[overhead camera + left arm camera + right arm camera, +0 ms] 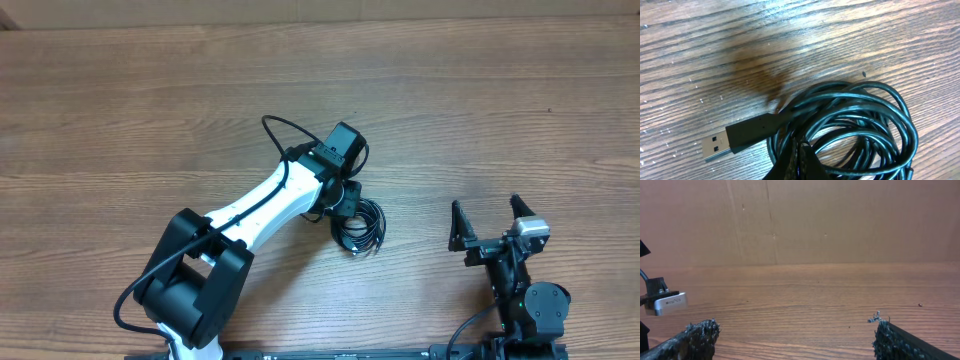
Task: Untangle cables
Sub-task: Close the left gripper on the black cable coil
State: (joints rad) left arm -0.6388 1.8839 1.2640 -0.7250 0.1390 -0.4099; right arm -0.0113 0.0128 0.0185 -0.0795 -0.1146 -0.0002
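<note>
Wooden table, left gripper shut above coiled cables, right gripper spread

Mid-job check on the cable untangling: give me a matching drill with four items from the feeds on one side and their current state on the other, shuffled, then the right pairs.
Things
1. left gripper
2. right gripper
3. cable coil
4. USB plug

States
A. open wide, nothing between its fingers
B. sticks out at the coil's edge, metal end bare
C. shut empty above the coil
D. wound into one black bundle, not yet pulled apart

Pairs: 1-C, 2-A, 3-D, 4-B
</note>
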